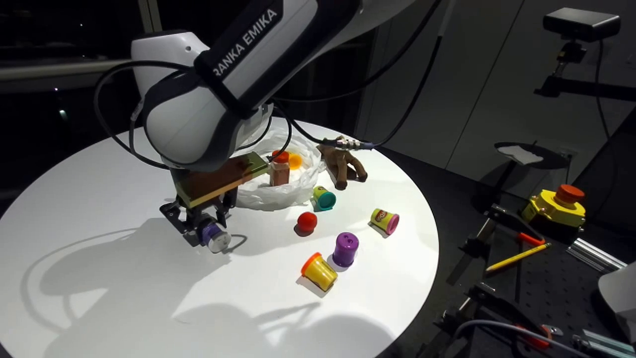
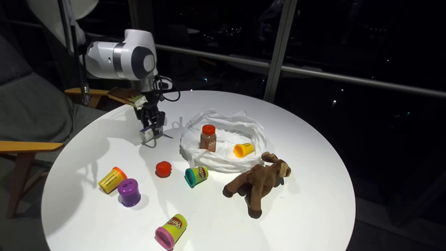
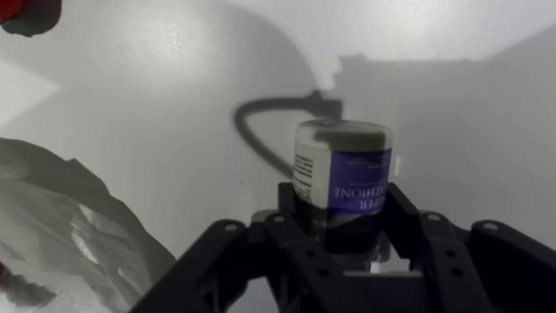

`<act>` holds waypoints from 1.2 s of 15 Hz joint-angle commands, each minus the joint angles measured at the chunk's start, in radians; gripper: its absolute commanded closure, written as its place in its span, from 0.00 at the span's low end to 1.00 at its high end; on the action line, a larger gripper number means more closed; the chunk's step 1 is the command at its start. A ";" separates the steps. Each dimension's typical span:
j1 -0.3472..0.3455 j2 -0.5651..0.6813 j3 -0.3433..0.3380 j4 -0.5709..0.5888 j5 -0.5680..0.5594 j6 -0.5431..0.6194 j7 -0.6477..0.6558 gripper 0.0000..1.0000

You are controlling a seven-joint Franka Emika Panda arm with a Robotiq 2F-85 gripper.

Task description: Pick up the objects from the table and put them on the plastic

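Observation:
My gripper [image 3: 340, 204] has its two fingers against both sides of a small bottle [image 3: 347, 174] with a purple and white label. The bottle is tipped on its side, base outward, at the table surface or just above it; I cannot tell which. The bottle also shows in both exterior views [image 1: 217, 238] [image 2: 146, 134]. The white plastic bag [image 2: 223, 162] lies spread open on the table. In it are a red-capped jar [image 2: 208, 139] and a yellow tub [image 2: 244, 150]. On the table are a red ball [image 2: 163, 169], a teal-lidded tub [image 2: 197, 175] and a pink-lidded tub [image 2: 171, 232].
A purple cup [image 1: 346, 249] and an orange-lidded yellow tub [image 1: 319, 272] stand close together on the white round table [image 1: 248, 308]. A brown plush animal [image 2: 261, 181] lies beside the bag. A chair [image 2: 31, 146] stands against the table's edge.

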 commanded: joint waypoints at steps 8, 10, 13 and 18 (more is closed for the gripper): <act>-0.036 -0.199 -0.124 -0.157 -0.005 0.058 0.091 0.74; -0.053 -0.190 -0.158 -0.150 -0.002 0.077 0.133 0.74; -0.084 -0.151 -0.175 -0.107 0.008 0.065 0.180 0.74; -0.095 -0.089 -0.208 -0.040 -0.004 0.044 0.280 0.74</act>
